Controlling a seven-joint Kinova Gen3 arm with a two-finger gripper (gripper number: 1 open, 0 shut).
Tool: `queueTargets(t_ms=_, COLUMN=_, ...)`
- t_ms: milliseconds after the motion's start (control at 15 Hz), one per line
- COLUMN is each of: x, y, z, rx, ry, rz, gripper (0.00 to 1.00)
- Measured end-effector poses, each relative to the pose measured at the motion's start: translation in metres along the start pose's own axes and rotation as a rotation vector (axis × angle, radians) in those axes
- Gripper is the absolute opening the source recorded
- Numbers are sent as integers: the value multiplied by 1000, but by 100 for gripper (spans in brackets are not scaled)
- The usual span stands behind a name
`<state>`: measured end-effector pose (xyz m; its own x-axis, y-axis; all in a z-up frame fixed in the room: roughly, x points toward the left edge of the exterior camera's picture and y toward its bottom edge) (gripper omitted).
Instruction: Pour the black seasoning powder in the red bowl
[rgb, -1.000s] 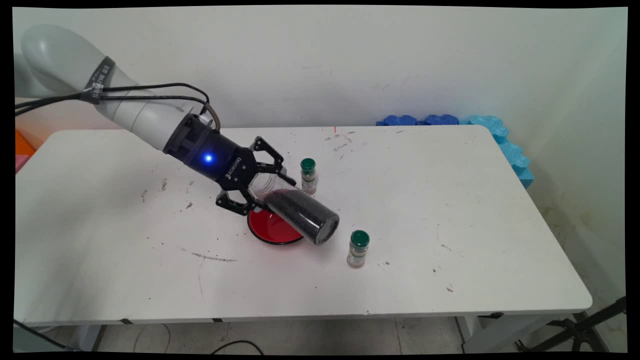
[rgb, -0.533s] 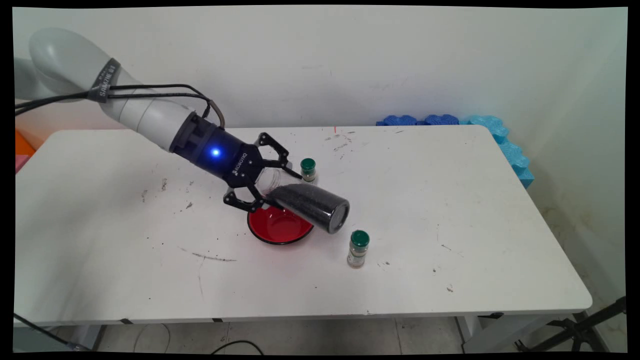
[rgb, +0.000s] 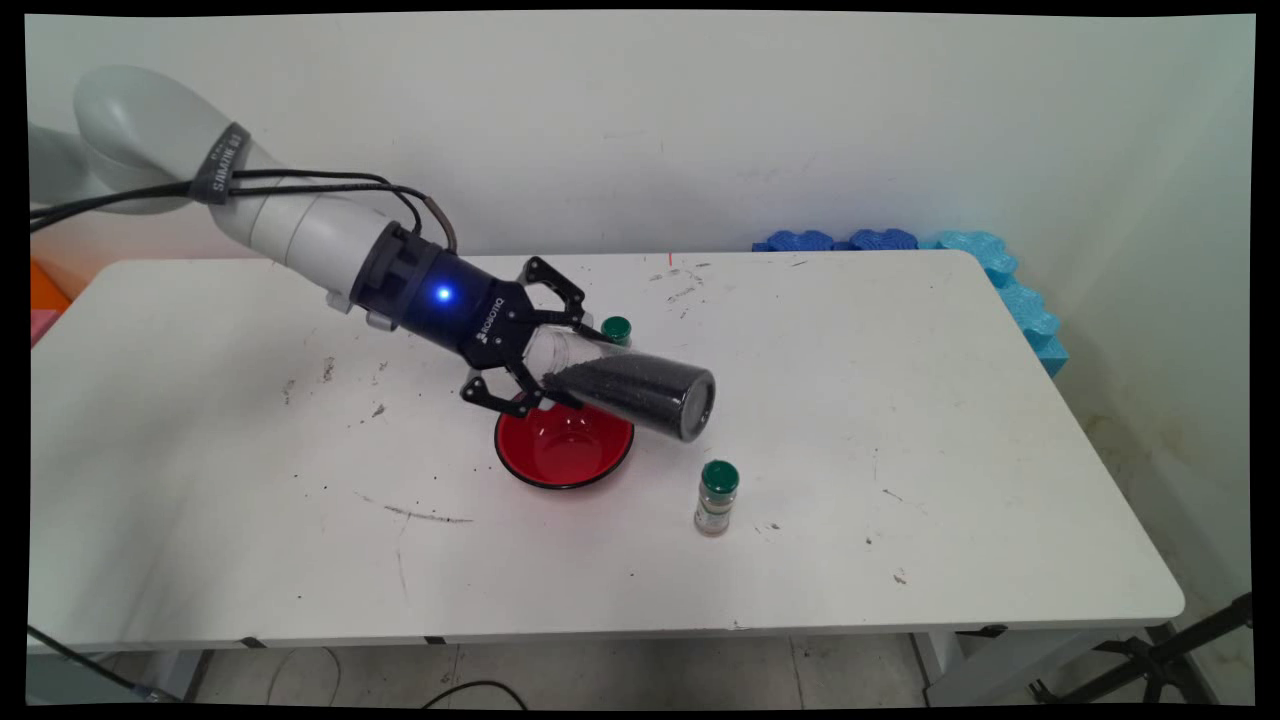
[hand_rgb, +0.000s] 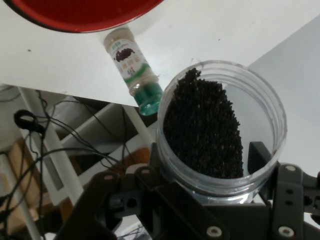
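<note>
1. My black two-finger gripper (rgb: 540, 375) is pinched on a clear plastic jar of black granules (rgb: 625, 392), gripping it near its open end; the fingers (hand_rgb: 260, 155) press against the jar wall on both sides in the hand view.
2. The jar is off the white table (rgb: 900, 430), lying close to horizontal, closed base pointing to the picture's right and slightly down in the main view.
3. The granules sit banked along one side of the jar in the hand view; part of the jar's inside is bare clear plastic.
4. A round red bowl with a dark rim (rgb: 563, 450) sits on the table directly below the gripper and the jar's gripped end. I see nothing in it.
5. A small glass spice bottle with a green cap (rgb: 716, 497) stands upright on the table to the right of the bowl, near it but apart, below the jar's base end.
6. A second green-capped bottle (rgb: 617, 328) stands behind the jar; only its cap shows over the jar in the main view.
7. Blue foam pieces with wavy edges (rgb: 1000, 280) lie along the table's far right corner, well apart from everything else.
8. Black cables (rgb: 320, 180) run along my arm to the wrist.
</note>
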<state>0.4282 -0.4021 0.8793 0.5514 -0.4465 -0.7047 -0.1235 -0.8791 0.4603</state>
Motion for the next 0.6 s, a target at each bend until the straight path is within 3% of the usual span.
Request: queueTargets(t_ms=600, x=4, y=-1, z=4, rx=-33, ry=-24, rz=-118, gripper=0)
